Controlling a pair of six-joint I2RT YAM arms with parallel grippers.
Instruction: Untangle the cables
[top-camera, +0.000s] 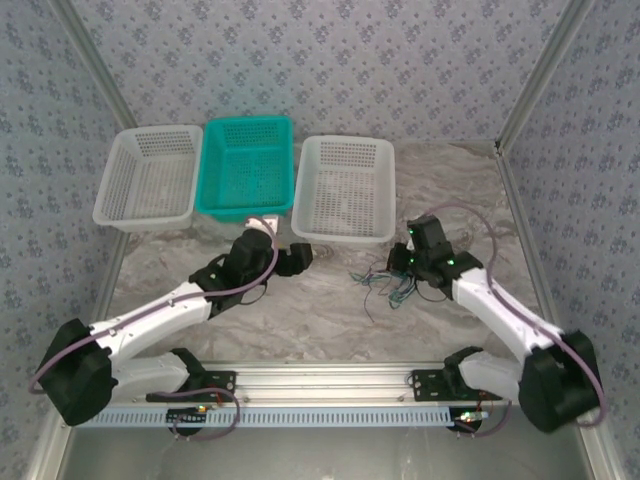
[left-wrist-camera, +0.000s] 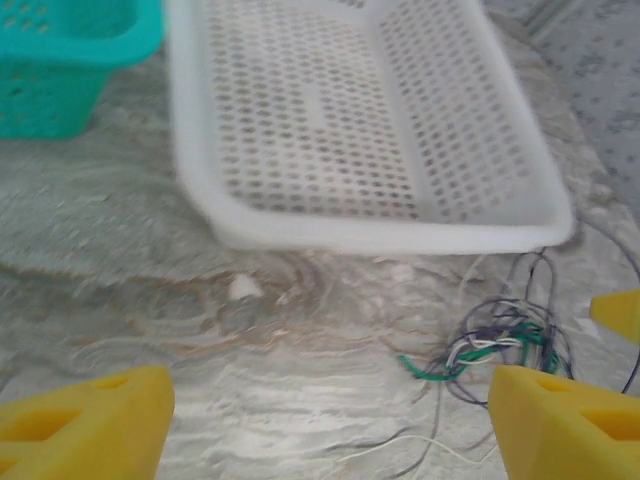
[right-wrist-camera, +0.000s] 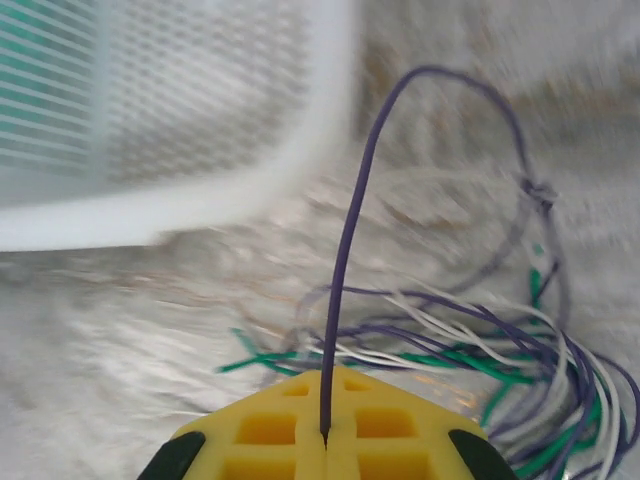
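The right wrist view is blurred, and its lower edge cuts off the right fingers, so only their yellow tips show. From above, the cables are too thin to tell strand from strand; they read as a dark scribble. How many strands there are cannot be counted in any view.

The cables are one loose tangle of fine wires in three colours: dark purple, green and pale cream. The tangle lies on the marbled bench, just in front of the right-hand white basket and beside the right fingers. A few loops trail outward from the tangle.

The right fingers are pressed together on one purple wire, which rises from between them in a tall arch and bends back to the heap. The left fingers stand wide apart above the bench with nothing between them, left of the tangle.

There are three baskets in a row: two white, the second one at far left, and one teal basket between them.
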